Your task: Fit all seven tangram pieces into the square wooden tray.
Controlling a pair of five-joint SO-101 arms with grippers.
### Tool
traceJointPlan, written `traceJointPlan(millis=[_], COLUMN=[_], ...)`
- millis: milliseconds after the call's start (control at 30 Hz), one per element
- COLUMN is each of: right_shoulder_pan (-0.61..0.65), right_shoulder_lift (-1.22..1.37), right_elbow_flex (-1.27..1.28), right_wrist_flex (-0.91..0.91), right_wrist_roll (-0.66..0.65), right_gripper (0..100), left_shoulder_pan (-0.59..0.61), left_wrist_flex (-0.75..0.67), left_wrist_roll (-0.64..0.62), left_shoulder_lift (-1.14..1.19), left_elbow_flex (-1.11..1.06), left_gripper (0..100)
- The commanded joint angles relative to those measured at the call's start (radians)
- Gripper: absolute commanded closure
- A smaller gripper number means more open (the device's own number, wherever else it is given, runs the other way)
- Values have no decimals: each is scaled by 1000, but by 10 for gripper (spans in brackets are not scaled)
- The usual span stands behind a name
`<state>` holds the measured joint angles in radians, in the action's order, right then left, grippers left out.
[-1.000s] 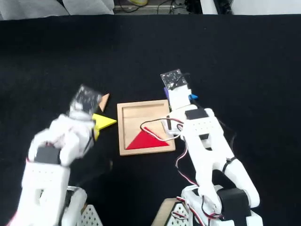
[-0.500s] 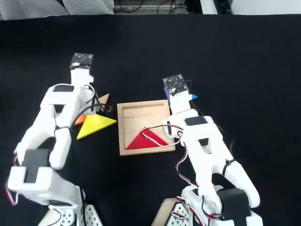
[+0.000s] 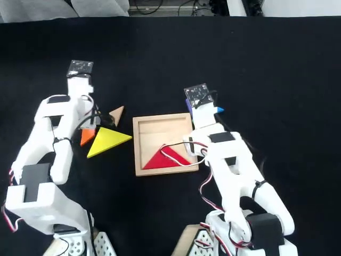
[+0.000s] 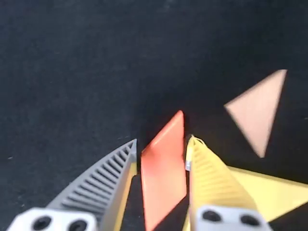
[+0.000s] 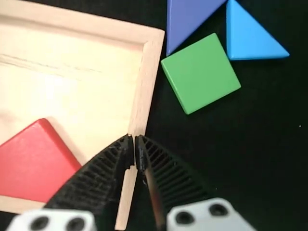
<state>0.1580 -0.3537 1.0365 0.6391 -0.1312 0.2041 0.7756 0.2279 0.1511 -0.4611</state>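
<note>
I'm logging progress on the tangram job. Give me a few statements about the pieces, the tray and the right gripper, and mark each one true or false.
1. The red triangle lies inside the wooden tray. True.
2. The green square lies inside the tray. False: it lies on the black table outside the tray's rim, next to the purple piece and the blue triangle.
3. The right gripper is shut and holds nothing. True: it sits over the tray's rim.
4. The yellow triangle is already in the tray. False: it lies on the table outside the tray, on the side away from the green square.
</note>
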Motion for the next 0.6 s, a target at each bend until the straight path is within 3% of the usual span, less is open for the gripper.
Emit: traceJointPlan(millis=[0, 133, 300, 567], right_shoulder_pan=[-12, -12, -12, -12], right_shoulder_lift=[-36, -36, -36, -36], right_elbow_flex=[-4, -4, -4, -4], right_wrist_flex=[-17, -17, -18, -14], right_wrist_roll=[5, 5, 5, 5], right_gripper=[985, 985, 985, 984], left_shoulder_pan=[77, 137, 96, 33], left_wrist_flex=[-14, 25, 212, 307], left_wrist_roll=[12, 12, -5, -293], left_shoulder_lift=[-9, -23, -132, -307], left_elbow_flex=[56, 50, 88, 10], left_gripper=[822, 822, 822, 803])
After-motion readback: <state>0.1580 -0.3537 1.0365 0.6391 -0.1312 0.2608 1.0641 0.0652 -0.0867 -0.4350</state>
